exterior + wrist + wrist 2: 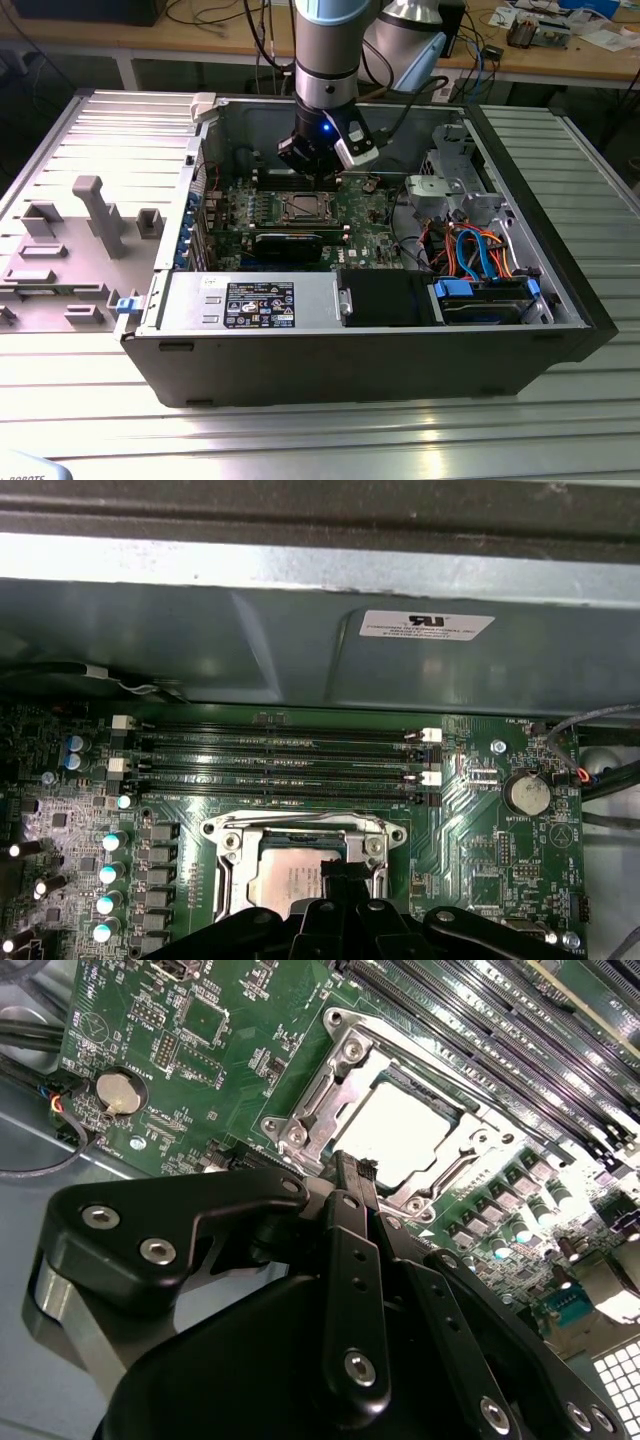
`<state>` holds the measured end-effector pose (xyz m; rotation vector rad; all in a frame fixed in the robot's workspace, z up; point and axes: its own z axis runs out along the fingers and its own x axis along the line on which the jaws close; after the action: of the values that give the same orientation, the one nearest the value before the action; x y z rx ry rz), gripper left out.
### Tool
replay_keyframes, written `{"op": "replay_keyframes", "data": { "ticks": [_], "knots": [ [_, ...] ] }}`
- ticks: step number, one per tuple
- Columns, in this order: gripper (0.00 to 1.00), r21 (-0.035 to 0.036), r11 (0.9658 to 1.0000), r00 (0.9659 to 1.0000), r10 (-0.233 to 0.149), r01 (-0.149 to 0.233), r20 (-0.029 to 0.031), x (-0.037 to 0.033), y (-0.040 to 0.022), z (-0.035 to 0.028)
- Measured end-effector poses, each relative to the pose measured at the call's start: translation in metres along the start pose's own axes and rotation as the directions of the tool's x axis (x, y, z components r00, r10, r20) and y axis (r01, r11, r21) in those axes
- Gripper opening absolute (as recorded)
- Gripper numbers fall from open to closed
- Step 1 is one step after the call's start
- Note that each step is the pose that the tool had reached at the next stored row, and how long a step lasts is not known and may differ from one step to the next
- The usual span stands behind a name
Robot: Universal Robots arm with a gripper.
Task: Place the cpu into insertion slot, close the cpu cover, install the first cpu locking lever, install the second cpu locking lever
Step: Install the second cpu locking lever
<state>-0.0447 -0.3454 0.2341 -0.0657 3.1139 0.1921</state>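
Exterior view high, wide; both wrist views close, sharing cpu (400,1135) (290,885).

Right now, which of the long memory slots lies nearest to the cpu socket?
The last memory slot in the row, directly bordering the cpu cover; the other three lie farther toward the case wall.

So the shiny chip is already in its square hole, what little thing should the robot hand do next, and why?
Probably ease down a little onto the socket's edge. The cpu already sits in the insertion slot with the cpu cover over it, and the gripper hangs just above that rim, touching nothing.
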Motion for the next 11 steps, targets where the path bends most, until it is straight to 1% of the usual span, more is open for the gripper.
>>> {"op": "replay_keyframes", "data": {
  "ticks": [4, 11],
  "knots": [
    [0.11, 0.0001, 1.0, 1.0, 0.0, 0.0, 0.0, 0.0, -0.0005, -0.0001],
    [0.11, 0.0001, 1.0, 1.0, 0.0, 0.0, 0.0, 0.0002, -0.004, -0.0006]
  ]
}}
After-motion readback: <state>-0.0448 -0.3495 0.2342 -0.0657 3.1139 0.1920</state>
